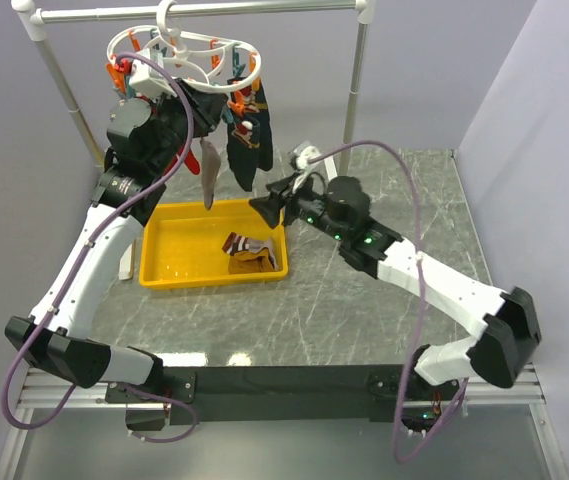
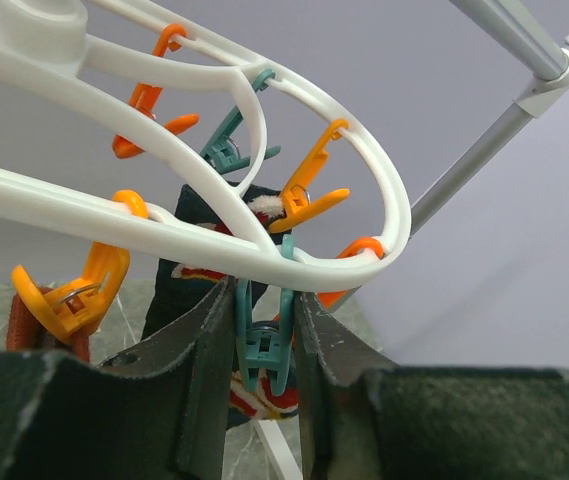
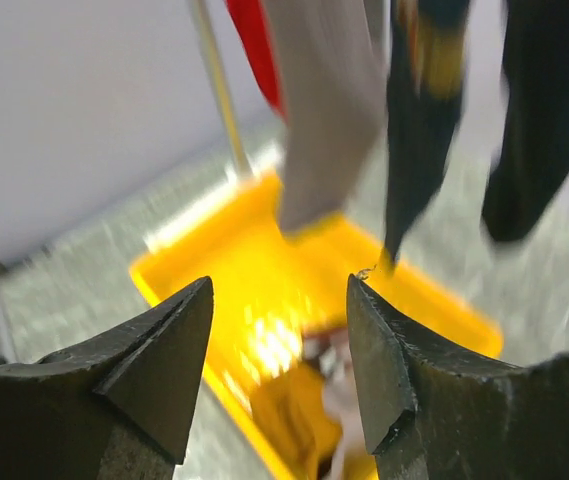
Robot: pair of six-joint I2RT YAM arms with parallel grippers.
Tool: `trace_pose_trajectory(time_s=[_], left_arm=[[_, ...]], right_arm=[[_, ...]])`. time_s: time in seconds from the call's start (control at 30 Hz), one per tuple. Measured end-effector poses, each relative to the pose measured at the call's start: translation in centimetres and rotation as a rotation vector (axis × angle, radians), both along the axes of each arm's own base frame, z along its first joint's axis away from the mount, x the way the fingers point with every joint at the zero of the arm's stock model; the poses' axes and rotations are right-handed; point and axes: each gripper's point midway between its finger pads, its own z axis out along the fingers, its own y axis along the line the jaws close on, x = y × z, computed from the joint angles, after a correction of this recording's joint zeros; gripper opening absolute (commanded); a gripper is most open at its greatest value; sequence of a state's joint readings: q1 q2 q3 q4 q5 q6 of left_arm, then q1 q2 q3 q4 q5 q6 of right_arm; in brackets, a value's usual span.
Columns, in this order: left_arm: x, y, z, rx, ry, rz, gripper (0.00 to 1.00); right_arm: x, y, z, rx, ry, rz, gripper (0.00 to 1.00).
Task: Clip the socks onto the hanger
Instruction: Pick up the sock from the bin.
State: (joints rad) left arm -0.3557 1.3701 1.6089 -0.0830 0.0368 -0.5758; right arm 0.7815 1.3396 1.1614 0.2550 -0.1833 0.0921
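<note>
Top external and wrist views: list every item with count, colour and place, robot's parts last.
stand: one, white and metal, rear of table
hanger: one, white, hooked on stand's rail
clothespins: many, orange and teal, dangling from hanger
hanging socks: four seen, red, grey-beige, two dark, under hanger
tray: one, yellow, below hanger
socks in tray: two, one striped maroon, white and grey, one mustard-brown
table: one, grey marbled
arms: two, white and black, near edge
left gripper: shut on teal clothespin
right gripper: open, empty, beside tray
</note>
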Motion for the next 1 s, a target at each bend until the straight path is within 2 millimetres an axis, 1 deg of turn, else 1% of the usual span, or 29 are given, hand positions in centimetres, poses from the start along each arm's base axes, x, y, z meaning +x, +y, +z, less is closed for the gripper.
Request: trace_pose_trajectory(time_s=[0.07, 0.1, 0.13, 0.2, 0.3, 0.37, 0.47, 0.53, 0.63, 0.73, 0.8, 0.93, 1.0], left_arm=[[0.1, 0.0, -0.2, 0.013, -0.005, 0.003, 0.22], [0.1, 0.0, -0.2, 0.015, -0.007, 0.003, 0.22], [0.2, 0.0, -0.2, 0.017, -0.010, 0.004, 0.22], [0.2, 0.1, -0.3, 0.024, -0.013, 0.005, 0.22], [0.3, 0.1, -0.5, 0.033, -0.013, 0.011, 0.22], [0.3, 0.2, -0.5, 0.034, -0.013, 0.015, 0.22], [0.3, 0.2, -0.5, 0.034, -0.013, 0.017, 0.22], [0.4, 0.3, -0.5, 0.034, -0.012, 0.020, 0.22], [0.4, 0.3, -0.5, 0.033, -0.012, 0.022, 0.22], [0.4, 0.3, -0.6, 0.033, -0.011, 0.022, 0.22], [0.4, 0.3, -0.6, 0.034, -0.011, 0.022, 0.22], [0.4, 0.3, -0.6, 0.035, -0.011, 0.023, 0.22], [0.4, 0.3, -0.6, 0.035, -0.011, 0.023, 0.22]], right_arm=[[0.9, 0.4, -4.0, -0.060, 0.081, -0.024, 0.60], [1.2, 0.6, -5.6, -0.088, 0.112, -0.034, 0.59], [1.7, 0.9, -7.7, -0.126, 0.151, -0.040, 0.57], [2.1, 1.5, -11.2, -0.193, 0.203, -0.036, 0.56], [2.2, 2.1, -15.5, -0.294, 0.252, -0.017, 0.55], [2.2, 2.9, -17.7, -0.358, 0.276, 0.004, 0.55], [2.8, 4.6, -19.8, -0.408, 0.301, 0.017, 0.55], [3.6, 5.6, -20.4, -0.412, 0.329, -0.007, 0.55], [5.4, 7.5, -20.4, -0.383, 0.368, -0.054, 0.54], [7.0, 8.8, -21.0, -0.352, 0.406, -0.100, 0.54], [7.6, 9.2, -22.2, -0.346, 0.436, -0.122, 0.53], [8.0, 9.2, -25.3, -0.381, 0.503, -0.163, 0.53], [8.1, 9.1, -26.5, -0.401, 0.527, -0.180, 0.52]])
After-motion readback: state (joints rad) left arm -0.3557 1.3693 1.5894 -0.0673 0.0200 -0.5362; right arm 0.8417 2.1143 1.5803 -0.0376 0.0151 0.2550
